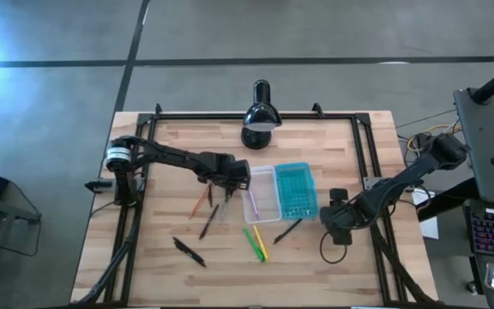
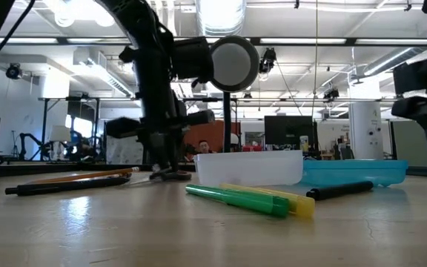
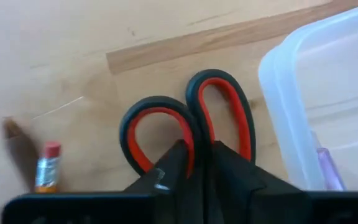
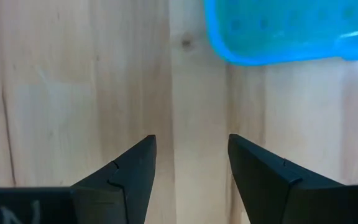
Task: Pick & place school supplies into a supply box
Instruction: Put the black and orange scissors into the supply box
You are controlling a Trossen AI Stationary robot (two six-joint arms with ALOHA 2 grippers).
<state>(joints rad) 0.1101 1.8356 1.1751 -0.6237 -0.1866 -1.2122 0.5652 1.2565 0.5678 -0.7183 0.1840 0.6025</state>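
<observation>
Presently, the left gripper (image 3: 197,163) is clenched on the scissors (image 3: 188,124), its two dark fingers pressed together around the strip between the two handle loops; the loops are oval, black outside and red inside, and lie on the wood just beside the rounded corner of the clear tray (image 3: 328,93). In the high view this gripper (image 1: 230,176) sits at the tray's left edge, near the middle of the table (image 1: 170,275). One supply box is present: a translucent clear tray (image 1: 262,193) with a teal ribbed lid (image 1: 297,190) laid open flat on its right side; a pale purple item shows inside the tray, too blurred to identify. Counted loose on the table: one orange pencil (image 1: 199,202) and two dark pens or pencils below the left gripper, one black pen (image 1: 189,251) farther toward the front-left, one green marker (image 1: 253,244) and one yellow marker (image 1: 261,243) lying side by side in front of the tray, and one black pen (image 1: 287,230) just in front of the lid. The right gripper (image 1: 334,225) hangs released, fingers apart, over bare wood to the right of the lid and holds nothing. One black desk lamp (image 1: 261,116) stands at the back edge. The tabletop is pale planked wood with a black frame.
</observation>
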